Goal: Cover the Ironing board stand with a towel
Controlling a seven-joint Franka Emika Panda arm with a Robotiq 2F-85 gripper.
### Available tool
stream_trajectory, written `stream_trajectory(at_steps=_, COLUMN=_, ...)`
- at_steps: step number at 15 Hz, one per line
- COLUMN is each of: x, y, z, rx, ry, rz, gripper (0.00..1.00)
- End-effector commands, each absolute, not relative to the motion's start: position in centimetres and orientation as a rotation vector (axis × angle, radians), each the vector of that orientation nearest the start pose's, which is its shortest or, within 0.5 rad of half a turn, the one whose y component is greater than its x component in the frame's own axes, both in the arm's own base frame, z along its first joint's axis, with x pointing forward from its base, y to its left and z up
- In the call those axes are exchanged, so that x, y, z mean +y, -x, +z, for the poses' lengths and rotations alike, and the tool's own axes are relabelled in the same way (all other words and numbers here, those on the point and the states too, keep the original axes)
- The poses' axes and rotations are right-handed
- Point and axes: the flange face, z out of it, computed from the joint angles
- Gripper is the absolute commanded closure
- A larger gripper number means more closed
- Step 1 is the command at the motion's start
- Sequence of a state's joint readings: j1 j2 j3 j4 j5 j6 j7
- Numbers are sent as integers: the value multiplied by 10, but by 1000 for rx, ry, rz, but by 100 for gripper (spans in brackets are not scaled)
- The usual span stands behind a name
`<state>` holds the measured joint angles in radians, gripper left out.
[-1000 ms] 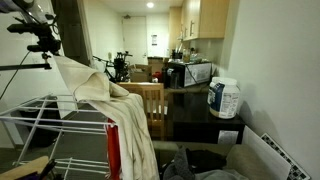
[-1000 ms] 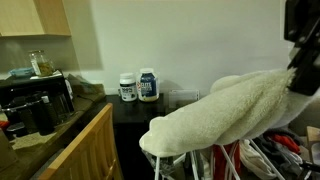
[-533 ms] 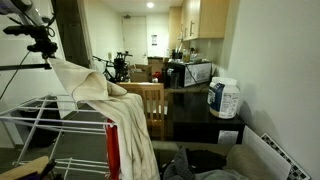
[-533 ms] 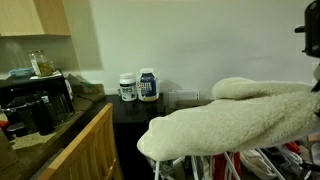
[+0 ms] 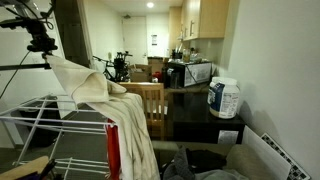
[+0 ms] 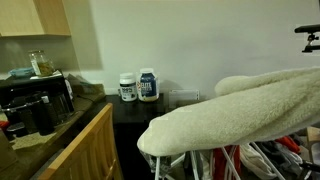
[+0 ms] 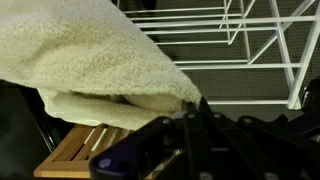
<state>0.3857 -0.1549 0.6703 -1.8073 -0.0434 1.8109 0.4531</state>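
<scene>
Wrist view: pincer (image 7: 196,108) clamped tight on towel (image 7: 90,55) edge, cloth lifted.

Small home kitchen, lived in. Pale wooden wall cabinets (image 5: 205,18) above a black counter (image 5: 190,102). Silver microwave (image 5: 196,72) toward the counter's far end, white tub with blue label (image 5: 223,98) near its front edge. Wooden slat-back chair (image 5: 148,100) at counter's side. White wire-frame rack (image 5: 35,118) draped with cream terry towel (image 5: 95,90). Two white jars, one blue-labelled, one dark-labelled, at counter's back edge, against the wall.
</scene>
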Motion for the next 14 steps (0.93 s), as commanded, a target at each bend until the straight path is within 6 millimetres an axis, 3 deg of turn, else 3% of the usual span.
stream_trajectory(at_steps=1, x=472, y=-236, z=617, rx=-1067, ry=2955, rz=-225, gripper=99)
stream_trajectory(at_steps=9, x=467, y=-199, z=645, rx=-1282, ry=2844, rz=76, gripper=99)
stream_trajectory(at_steps=14, x=469, y=-209, z=633, rx=-1309, ry=2734, rz=207, gripper=99)
